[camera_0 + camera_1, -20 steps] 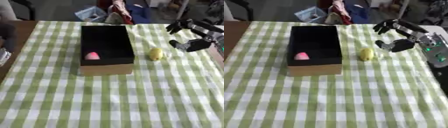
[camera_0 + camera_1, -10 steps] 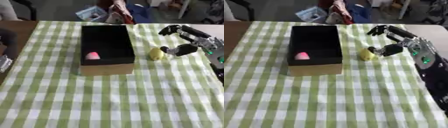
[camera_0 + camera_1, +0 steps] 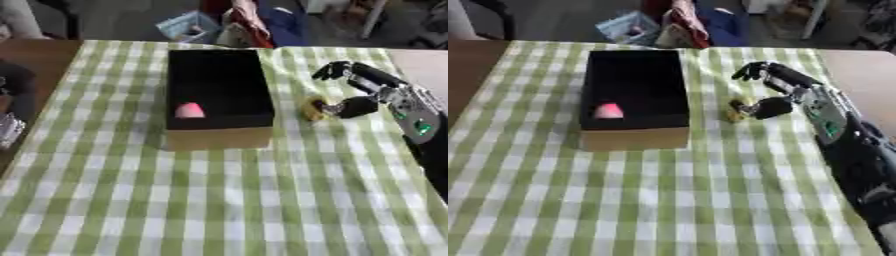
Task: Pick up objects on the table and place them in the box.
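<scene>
Right hand [image 3: 363, 95]: at the right of the frame, thumb touching the yellow thing, fingers spread open above it.
Yellow thing [image 3: 312, 108]: on the table [image 3: 219, 200], just right of the box.
Box [image 3: 214, 95]: middle, a pink thing [image 3: 189, 110] inside.

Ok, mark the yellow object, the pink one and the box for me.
yellow object [image 3: 311, 108], left eye view, on its left side.
pink object [image 3: 189, 110], left eye view, on its middle, inside the box.
box [image 3: 217, 138], left eye view, on its tan front wall.
</scene>
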